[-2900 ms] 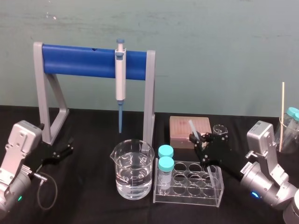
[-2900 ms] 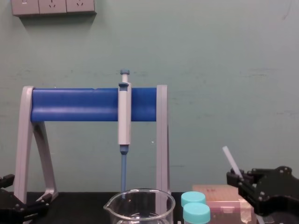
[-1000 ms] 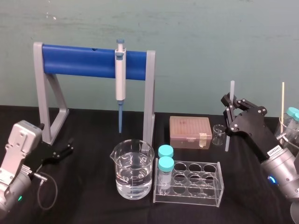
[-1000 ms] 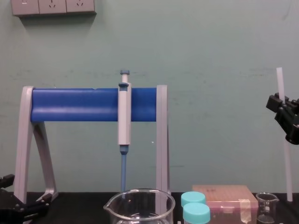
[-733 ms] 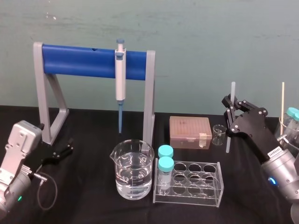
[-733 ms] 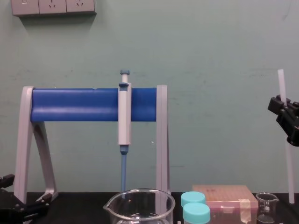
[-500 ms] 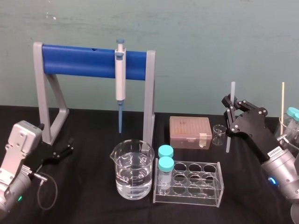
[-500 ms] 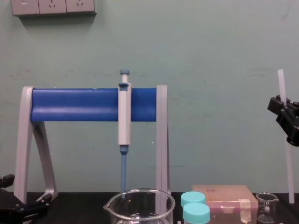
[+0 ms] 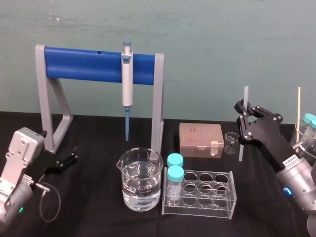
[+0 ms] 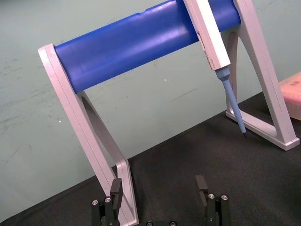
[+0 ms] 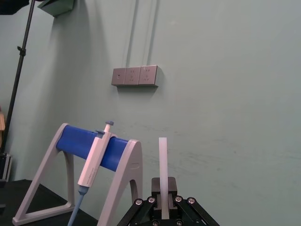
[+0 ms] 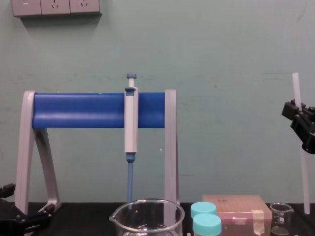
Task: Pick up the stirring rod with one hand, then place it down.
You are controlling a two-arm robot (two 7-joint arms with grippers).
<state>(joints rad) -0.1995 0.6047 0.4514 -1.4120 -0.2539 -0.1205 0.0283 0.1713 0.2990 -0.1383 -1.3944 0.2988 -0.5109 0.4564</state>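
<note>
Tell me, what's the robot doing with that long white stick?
The right gripper is clamped on the stirring rod, holding it upright beside the small beaker. I can't tell whether the rod's bottom end touches the black table. The left gripper rests open near the blue pipette stand, holding nothing.

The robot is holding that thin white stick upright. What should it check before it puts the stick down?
1. Grip: right hand is shut on the stirring rod: ok.
2. Rod close to upright: ok.
3. Rod's lower end apart from the small beaker: ok.
4. Height of the lower end above the table: cannot tell.
5. Left hand open at the far left, out of the way: ok.
</note>
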